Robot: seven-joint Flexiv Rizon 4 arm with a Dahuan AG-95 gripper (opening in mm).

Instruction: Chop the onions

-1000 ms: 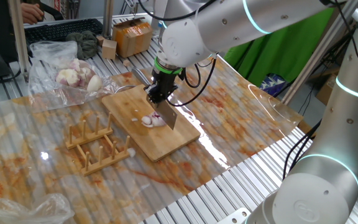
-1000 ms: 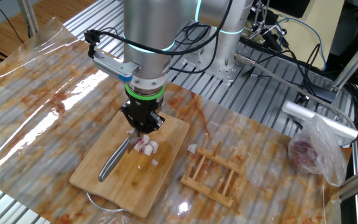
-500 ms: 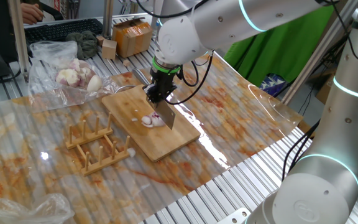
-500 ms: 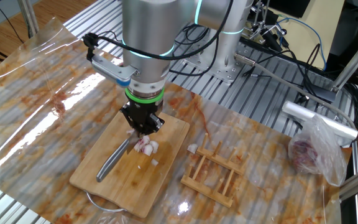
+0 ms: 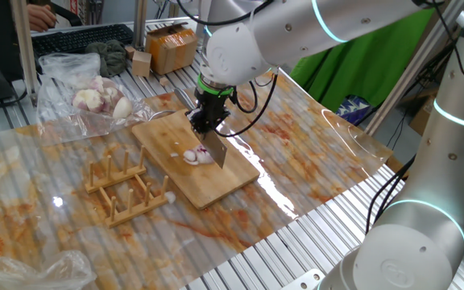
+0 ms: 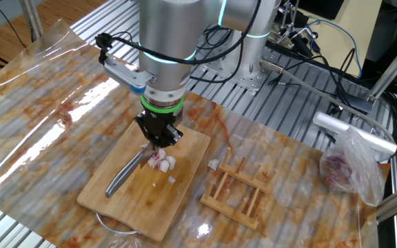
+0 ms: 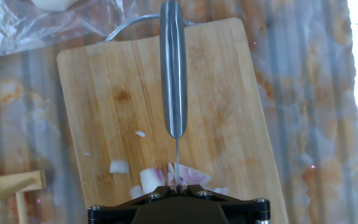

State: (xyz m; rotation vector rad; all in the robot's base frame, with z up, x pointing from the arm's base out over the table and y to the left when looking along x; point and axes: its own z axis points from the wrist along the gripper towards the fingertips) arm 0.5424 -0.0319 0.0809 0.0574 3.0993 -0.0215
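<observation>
Lying on the cutting board (image 5: 190, 161), the onions (image 5: 194, 156) form a small pale pink-white heap of cut pieces near the board's middle, with a few loose bits scattered just beside it (image 7: 119, 167). The heap is a rough clump with no clear long axis or direction. In the hand view the pieces (image 7: 166, 178) sit right under the knife (image 7: 173, 68), whose blade runs edge-on through them and whose steel handle stretches along the board's length toward its metal loop. In the other fixed view the knife (image 6: 125, 175) slants from the heap (image 6: 161, 162) toward the board's near-left end.

The end effector (image 6: 158, 140) points straight down over the heap, its jaws pinched tight on the blade of the knife. Compared with the earlier frames, almost nothing differs: the heap, the knife and the board lie as they did, and the arm has shifted only very slightly.

Further out, a wooden rack (image 5: 122, 187) stands beside the board on the stained plastic sheet covering the surface (image 5: 312, 153). A clear bag of whole peeled onions (image 5: 95, 98) lies beyond the board's far end.
</observation>
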